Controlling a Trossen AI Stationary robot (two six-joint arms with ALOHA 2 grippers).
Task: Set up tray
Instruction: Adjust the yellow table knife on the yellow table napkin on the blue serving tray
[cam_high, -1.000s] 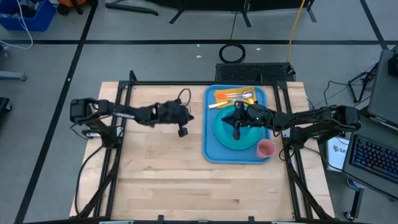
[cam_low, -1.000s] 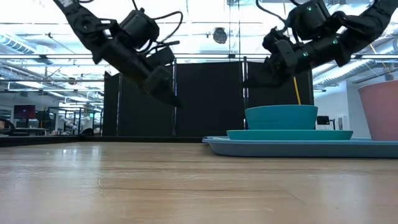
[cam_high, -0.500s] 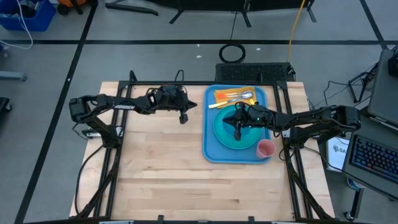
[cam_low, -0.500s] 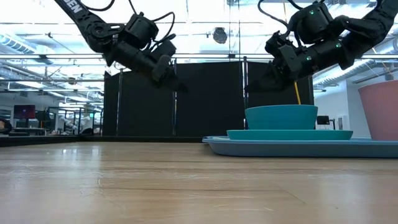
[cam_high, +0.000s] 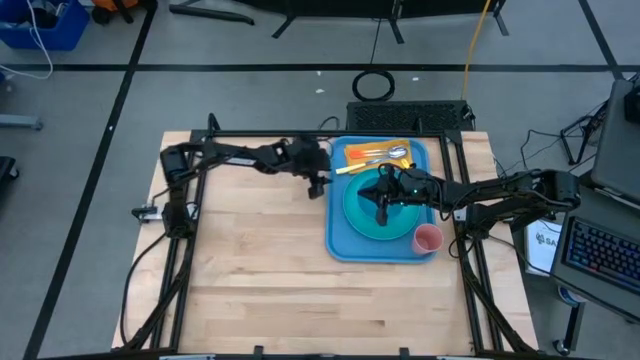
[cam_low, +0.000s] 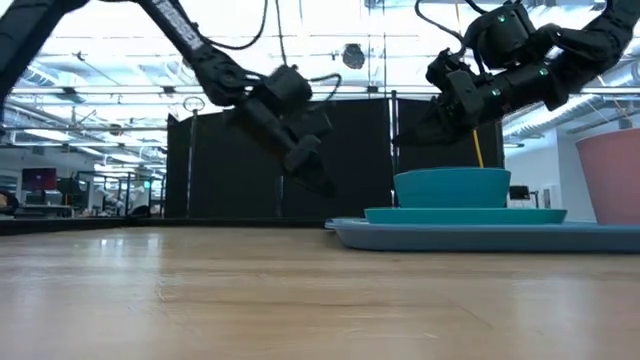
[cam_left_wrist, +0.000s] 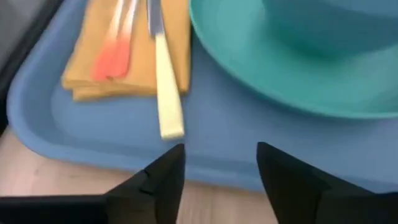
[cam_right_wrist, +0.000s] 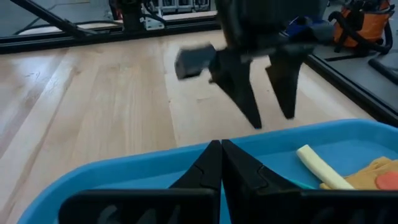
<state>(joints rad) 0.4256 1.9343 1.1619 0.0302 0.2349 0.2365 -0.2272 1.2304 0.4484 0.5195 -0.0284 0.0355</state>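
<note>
Tray (cam_high: 340, 215) — large, blue, rimmed — lies flat on the wooden bench (cam_high: 260, 270) toward its far right corner, long side running front to back. On it: a round turquoise plate (cam_high: 358, 222) with a turquoise bowl (cam_low: 452, 188) standing on top, a pink cup (cam_high: 428, 239) in the tray's near right corner, and a yellow-orange napkin (cam_high: 368, 153) at its far end. Cutlery lies across the napkin; a pale yellow handle (cam_left_wrist: 166, 93) runs off the napkin's edge onto the bare tray floor, beside the plate's rim.

Left claw (cam_high: 317, 186) hangs over the bench just outside the tray's left rim, near the napkin end, clear of the surface. Fingers (cam_right_wrist: 245, 96) stand apart, nothing between them — tips point down toward the rim.

Right claw (cam_high: 381, 209) hovers above the bowl at the tray's middle. Fingers (cam_right_wrist: 214, 165) are pressed together, holding nothing, clear of the bowl's rim in the low view.
</note>
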